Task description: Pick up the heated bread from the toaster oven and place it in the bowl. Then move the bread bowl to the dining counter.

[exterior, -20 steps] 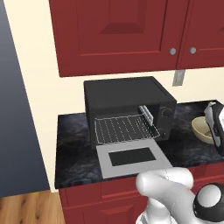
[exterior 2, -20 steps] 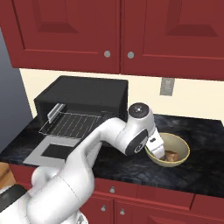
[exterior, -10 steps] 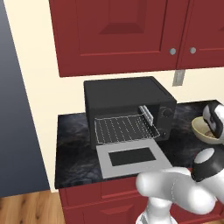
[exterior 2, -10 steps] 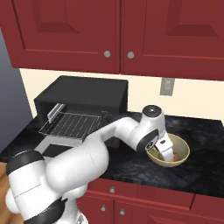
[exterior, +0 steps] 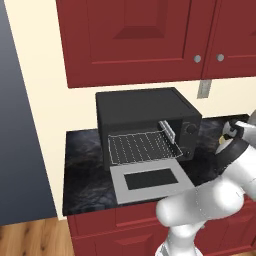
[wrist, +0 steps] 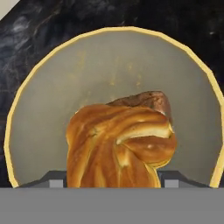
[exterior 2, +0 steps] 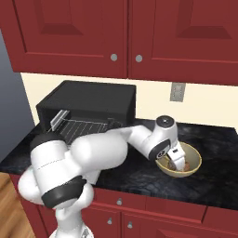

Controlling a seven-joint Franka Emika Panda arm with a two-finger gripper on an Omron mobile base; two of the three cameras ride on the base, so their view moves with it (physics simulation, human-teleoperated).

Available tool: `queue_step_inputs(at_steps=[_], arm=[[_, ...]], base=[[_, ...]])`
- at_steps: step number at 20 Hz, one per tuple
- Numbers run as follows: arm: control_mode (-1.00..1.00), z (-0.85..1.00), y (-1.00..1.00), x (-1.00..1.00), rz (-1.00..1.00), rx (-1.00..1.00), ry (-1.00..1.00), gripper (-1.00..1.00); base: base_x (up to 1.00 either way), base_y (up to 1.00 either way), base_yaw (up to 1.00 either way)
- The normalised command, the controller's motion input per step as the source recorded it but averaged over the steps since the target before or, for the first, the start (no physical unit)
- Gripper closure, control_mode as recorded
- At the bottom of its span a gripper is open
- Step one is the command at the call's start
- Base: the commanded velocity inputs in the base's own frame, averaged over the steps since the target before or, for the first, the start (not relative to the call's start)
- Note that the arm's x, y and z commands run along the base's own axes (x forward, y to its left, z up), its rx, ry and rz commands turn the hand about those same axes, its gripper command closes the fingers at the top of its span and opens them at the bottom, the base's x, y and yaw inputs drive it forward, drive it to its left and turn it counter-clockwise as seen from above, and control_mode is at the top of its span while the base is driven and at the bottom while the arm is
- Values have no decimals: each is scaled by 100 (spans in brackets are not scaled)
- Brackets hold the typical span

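The claw (exterior 2: 178,163) was clamped on the heated bread (wrist: 120,146), with the bowl (wrist: 39,113) directly beneath it on the surface (exterior 2: 218,181).

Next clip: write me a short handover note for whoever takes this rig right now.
Tool: shut on the bread, held down inside the bowl, not yet let go.
Toaster oven: door down, rack bare.
Bowl sits on the dark counter right of the oven.
Done: bread out of the oven and over to the bowl.
Left: release the bread, then carry the bowl to the dining counter.

Kitchen: red cabinets (exterior 2: 125,37), toaster oven (exterior: 145,125)
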Motion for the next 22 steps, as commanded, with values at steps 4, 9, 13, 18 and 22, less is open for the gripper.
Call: queue_step_inputs(at_steps=[4,9,13,18,22], arm=[[-100,-8,-3,62,0,0,0,-100],[-100,0,-8,10,0,0,0,-100],[-100,0,-5,0,0,0,0,-100],[-100,10,11,-16,14,0,-5,-100],[-100,13,53,-38,38,-4,-5,-100]], base=[[0,0,0],[0,0,0],[0,0,0],[0,0,0],[0,0,0]])
